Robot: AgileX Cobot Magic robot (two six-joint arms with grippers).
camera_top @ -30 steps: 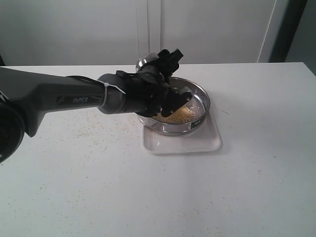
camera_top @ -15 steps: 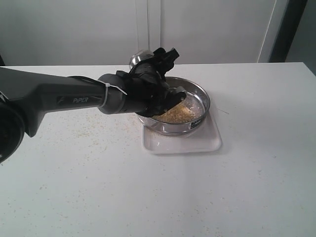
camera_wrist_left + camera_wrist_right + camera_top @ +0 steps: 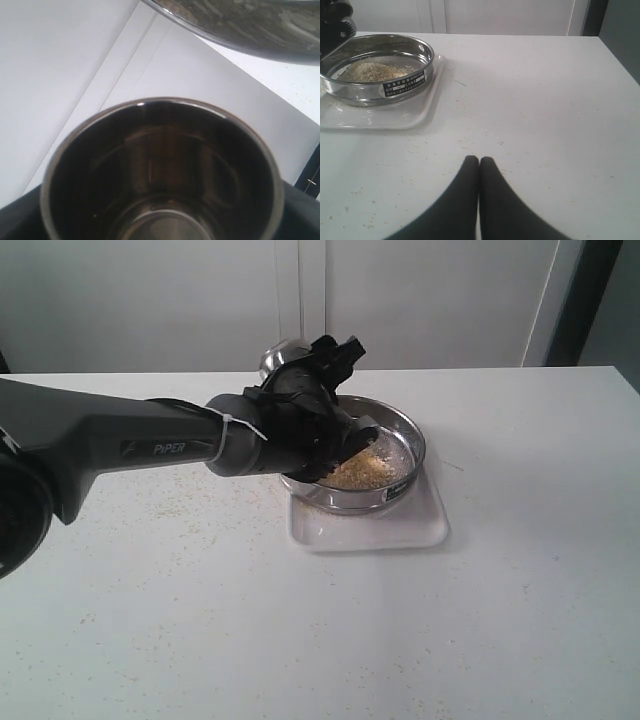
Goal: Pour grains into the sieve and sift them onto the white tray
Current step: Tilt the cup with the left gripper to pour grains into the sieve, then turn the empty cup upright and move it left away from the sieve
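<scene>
The left gripper (image 3: 318,365) is clamping a small steel cup (image 3: 165,175), its jaws spread wide around it, and is holding it tipped above the far-left rim of the sieve (image 3: 405,440). No grains are showing inside the cup. The grains (image 3: 362,470) are lying heaped on the mesh, and the sieve is sitting on the white tray (image 3: 420,525) at mid-table. The right gripper (image 3: 479,170) is holding high over the table (image 3: 520,620), fingers pressed together and empty, with the sieve lying well apart to its far left. Judgement: pouring is looking complete and sifting is pending. The left arm is nearer the sieve but occupied, while the right is free.
</scene>
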